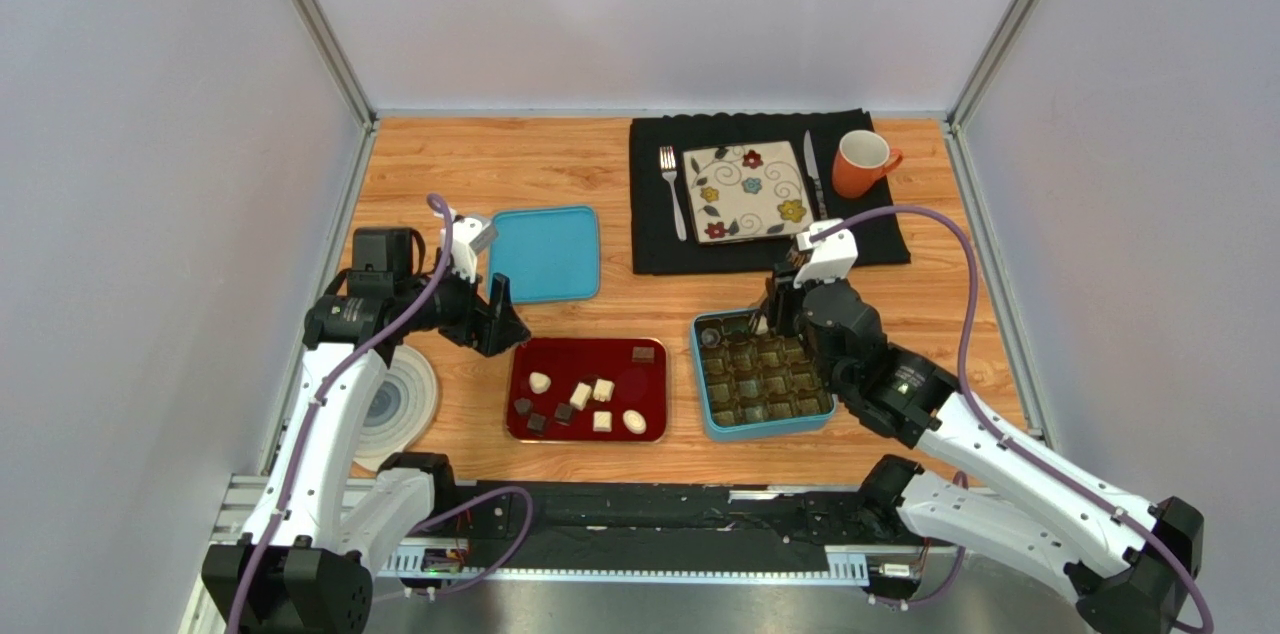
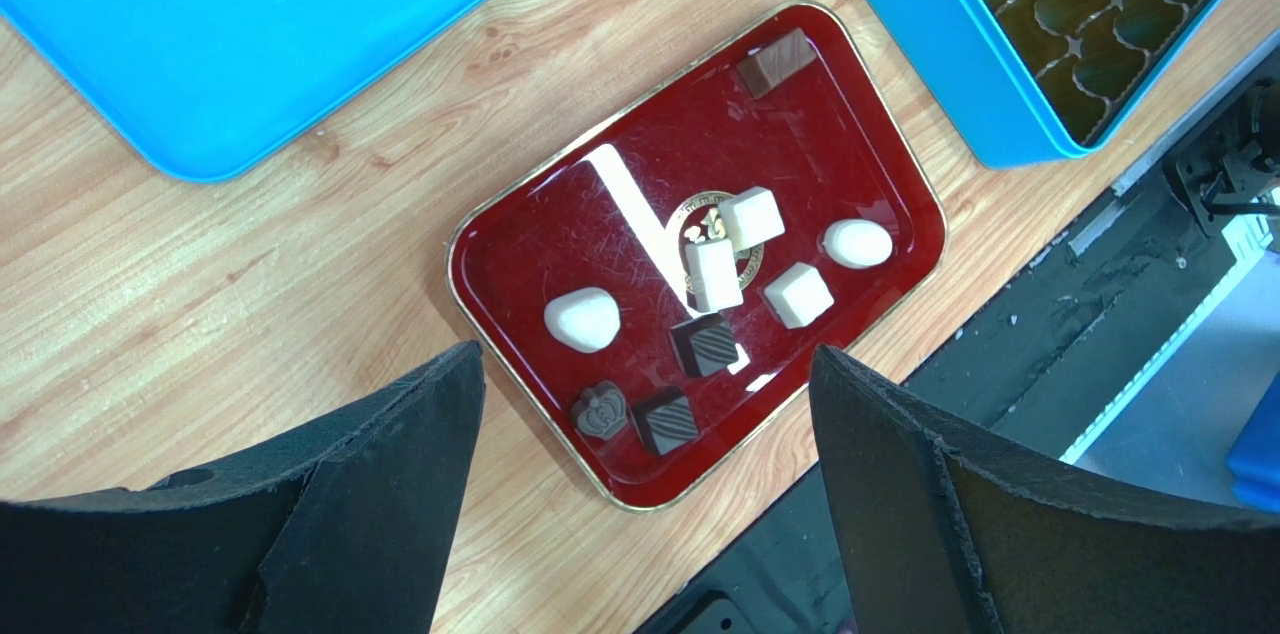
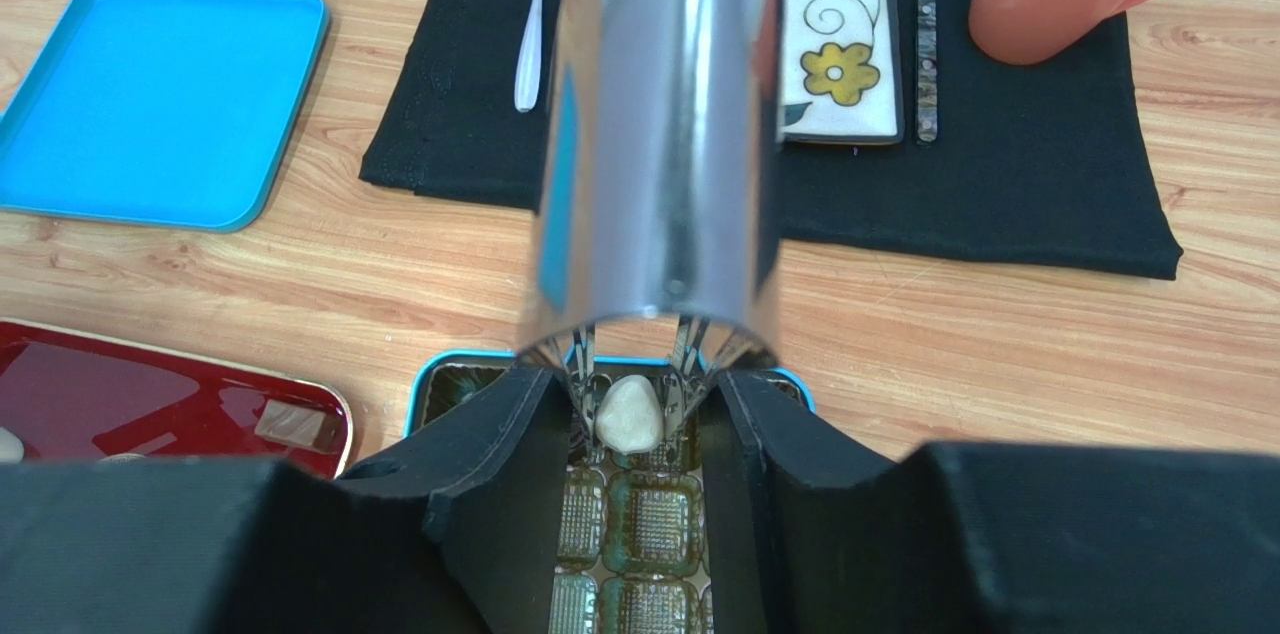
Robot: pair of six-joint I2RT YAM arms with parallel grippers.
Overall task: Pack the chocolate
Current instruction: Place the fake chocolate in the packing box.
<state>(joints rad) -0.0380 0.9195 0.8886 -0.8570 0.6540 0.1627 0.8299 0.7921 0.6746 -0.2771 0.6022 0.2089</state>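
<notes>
1. 9 chocolates (image 2: 714,274) lie loose on the red tray (image 2: 842,139): 5 white, 4 dark. 1 more white piece (image 3: 628,414) sits between the tips of the tongs (image 3: 661,139), at the far edge of the blue box (image 2: 947,49).
2. My right gripper (image 3: 634,454) is clamped on the tongs' arms. My left gripper (image 2: 646,364) hangs above the tray, jaws spread wide, holding nothing.
3. Handling, judged: each piece is light, stiff and smooth-skinned, so it slips readily and marks under a hard squeeze. Cubes: take on 2 opposite flat faces. Ovals and the heart shape: take gently across the widest middle, or they squirt out.
4. Not resolved: whether the tong tips grip the white piece or it rests in a cell. The silver tool blocks the upper middle of the right wrist view, my arm covers part of the box from above, and the left wrist view cuts the box off. I cannot count packed pieces.
</notes>
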